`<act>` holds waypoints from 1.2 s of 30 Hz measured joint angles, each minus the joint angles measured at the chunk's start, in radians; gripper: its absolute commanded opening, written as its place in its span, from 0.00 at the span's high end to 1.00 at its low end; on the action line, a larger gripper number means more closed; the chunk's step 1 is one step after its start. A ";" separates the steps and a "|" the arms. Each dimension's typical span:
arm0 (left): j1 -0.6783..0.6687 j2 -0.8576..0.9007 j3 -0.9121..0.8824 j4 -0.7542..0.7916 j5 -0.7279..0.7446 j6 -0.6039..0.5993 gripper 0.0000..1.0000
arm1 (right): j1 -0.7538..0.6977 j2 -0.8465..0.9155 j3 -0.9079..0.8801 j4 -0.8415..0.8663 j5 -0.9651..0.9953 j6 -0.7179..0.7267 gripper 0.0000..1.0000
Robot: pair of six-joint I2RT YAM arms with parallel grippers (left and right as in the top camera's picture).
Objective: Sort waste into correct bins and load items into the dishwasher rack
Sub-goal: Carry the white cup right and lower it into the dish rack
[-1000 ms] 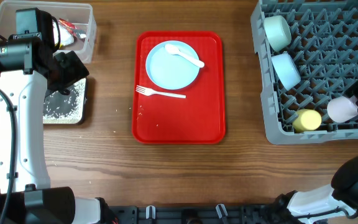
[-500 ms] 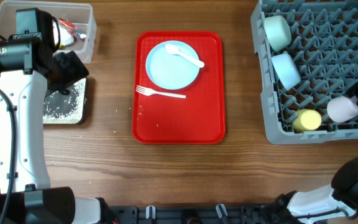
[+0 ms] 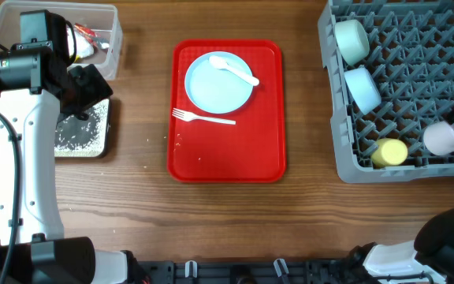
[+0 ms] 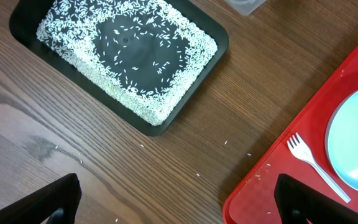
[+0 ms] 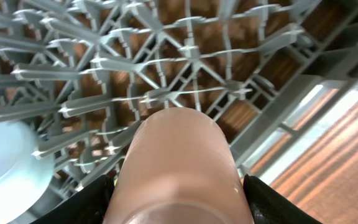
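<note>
Right hand [image 5: 179, 199] is closed around a pale cup [image 5: 178, 155], fingers pressed to either side of it, and holds it over the near right corner of the grey rack [image 3: 345, 158]. Just left of this hand a yellow cup [image 3: 389, 152] lies among the tines. Farther left and away from it, a light-blue bowl [image 3: 362, 88] and a second bowl [image 3: 351, 39] rest on their sides along the rack's left edge.

Over on the other side, the left hand [image 4: 182, 208] hangs open above the wooden surface [image 4: 104, 162], its fingers [image 4: 58, 199] wide apart with nothing between them. Just beyond it sits the black tray [image 4: 126, 38], strewn with white grains [image 4: 135, 93]; a few loose grains [image 4: 225, 142] lie on the wood under the hand. Past the tray, the clear tub [image 3: 115, 31] holds a red-and-white wrapper [image 3: 85, 33]. To this hand's right, the red tray [image 3: 227, 154] carries a plate [image 3: 211, 91] with a spoon [image 3: 235, 69] on it and a fork [image 3: 203, 118] just beside the plate.
</note>
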 measured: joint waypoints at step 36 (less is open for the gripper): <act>0.000 0.036 0.000 0.003 0.000 0.000 0.00 | 0.072 -0.025 -0.007 0.010 -0.076 -0.024 0.00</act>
